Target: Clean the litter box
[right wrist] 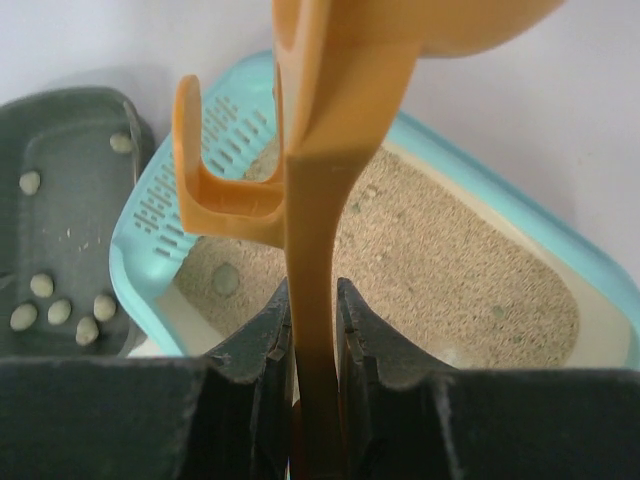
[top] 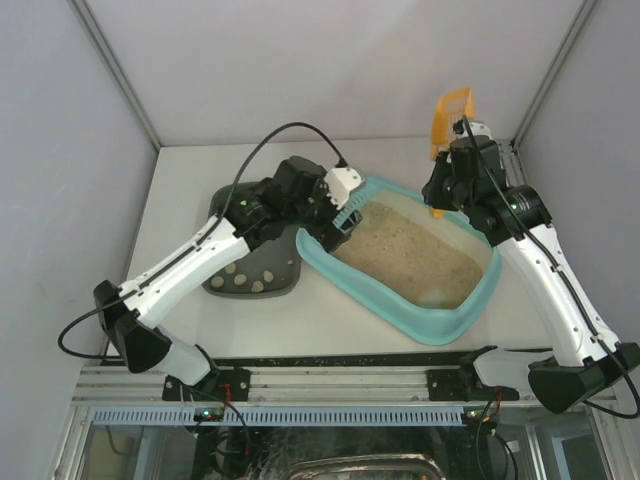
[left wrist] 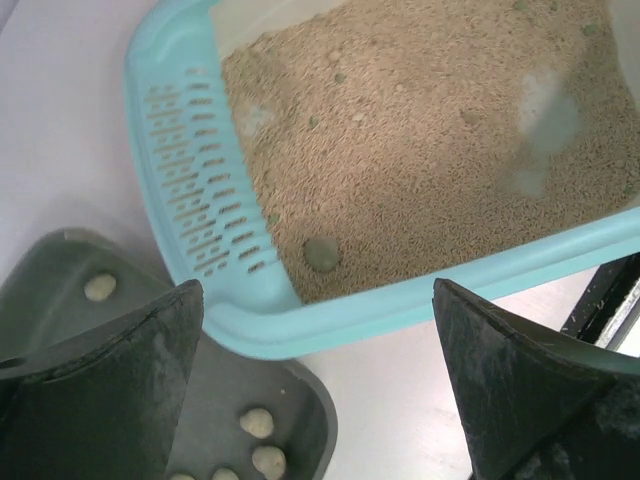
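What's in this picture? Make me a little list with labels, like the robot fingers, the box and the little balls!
litter box: light turquoise, sandy litter inside, slotted end next to the grey tray
clump: one greenish ball in the litter, near the slotted end
grey tray: beside the box, holds several pale balls
scoop: orange, lifted, not touching the litter
left fingers: open, holding nothing, above the box's slotted end
right fingers: shut on the scoop's handle
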Controlling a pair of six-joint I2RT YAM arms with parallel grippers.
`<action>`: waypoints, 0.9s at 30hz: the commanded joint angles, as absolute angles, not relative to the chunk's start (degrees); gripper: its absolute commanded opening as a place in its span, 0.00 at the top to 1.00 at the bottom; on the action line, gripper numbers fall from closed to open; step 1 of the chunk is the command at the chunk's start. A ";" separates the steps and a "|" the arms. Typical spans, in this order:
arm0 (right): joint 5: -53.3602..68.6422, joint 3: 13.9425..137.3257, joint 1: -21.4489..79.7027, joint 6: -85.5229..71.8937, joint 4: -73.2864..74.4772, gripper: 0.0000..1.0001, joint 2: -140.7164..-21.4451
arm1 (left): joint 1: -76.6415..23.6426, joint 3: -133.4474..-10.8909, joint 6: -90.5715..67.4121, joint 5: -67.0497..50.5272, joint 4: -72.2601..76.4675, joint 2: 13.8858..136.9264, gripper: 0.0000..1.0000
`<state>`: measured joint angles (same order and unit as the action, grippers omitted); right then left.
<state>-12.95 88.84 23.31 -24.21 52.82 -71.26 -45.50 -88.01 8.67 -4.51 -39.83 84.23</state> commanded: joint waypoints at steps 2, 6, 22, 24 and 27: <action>-8.00 84.46 22.42 -27.93 52.61 1.00 -66.52 | -49.04 -99.54 24.52 -14.78 -46.98 92.17 0.00; -8.02 77.66 21.90 -30.63 51.97 1.00 -59.86 | -49.13 -108.14 40.67 -36.40 -62.92 97.60 0.00; -8.06 73.79 18.14 -36.41 57.41 1.00 -45.40 | -56.99 -110.14 60.88 -37.12 -68.39 112.99 0.00; -7.99 74.29 17.98 -36.55 58.24 1.00 -44.49 | -57.52 -109.29 62.30 -33.96 -66.36 114.42 0.01; -8.20 74.36 17.84 -36.51 59.55 1.00 -43.29 | -57.74 -109.69 66.35 -29.44 -65.54 116.38 0.08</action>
<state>-8.36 72.16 18.33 -35.40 58.50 -44.84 -57.67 -110.26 60.29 -35.53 -69.84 114.39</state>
